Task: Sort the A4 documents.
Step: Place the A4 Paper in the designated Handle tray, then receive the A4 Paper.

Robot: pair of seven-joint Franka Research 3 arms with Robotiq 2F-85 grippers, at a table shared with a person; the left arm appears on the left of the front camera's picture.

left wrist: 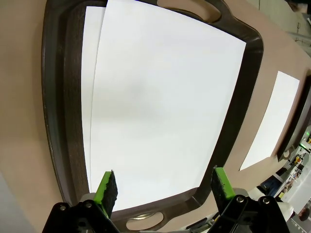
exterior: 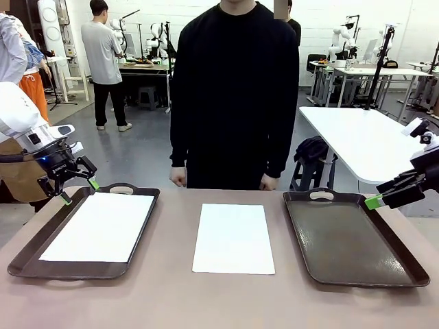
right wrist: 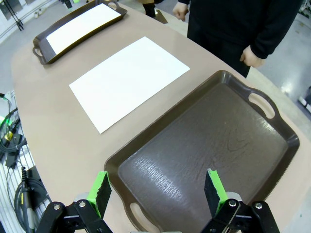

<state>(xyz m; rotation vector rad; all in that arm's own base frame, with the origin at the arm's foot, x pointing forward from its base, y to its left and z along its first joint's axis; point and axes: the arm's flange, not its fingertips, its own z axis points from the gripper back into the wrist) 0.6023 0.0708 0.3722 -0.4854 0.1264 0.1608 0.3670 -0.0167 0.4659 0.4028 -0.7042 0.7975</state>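
One white A4 sheet [exterior: 233, 238] lies flat on the bare table between two dark brown trays; it also shows as sheet [right wrist: 129, 80] and sheet [left wrist: 269, 121]. The left tray [exterior: 24, 264] holds white A4 sheets [exterior: 99, 227], two of them slightly offset in the left wrist view, top sheet [left wrist: 163, 102] over a lower sheet [left wrist: 88, 73]. The right tray [exterior: 353, 236] is bare, tray [right wrist: 214, 150]. My left gripper [exterior: 77, 190] hovers open above the left tray's far left corner. My right gripper [exterior: 374, 201] hangs open over the right tray's right edge, fingers [right wrist: 101, 190] spread.
A person in black stands at the table's far edge, hands [exterior: 178, 177] hanging at the sides. A white table [exterior: 363, 140] and a chair stand behind on the right. Cables [right wrist: 19, 189] hang off the table's near side in the right wrist view.
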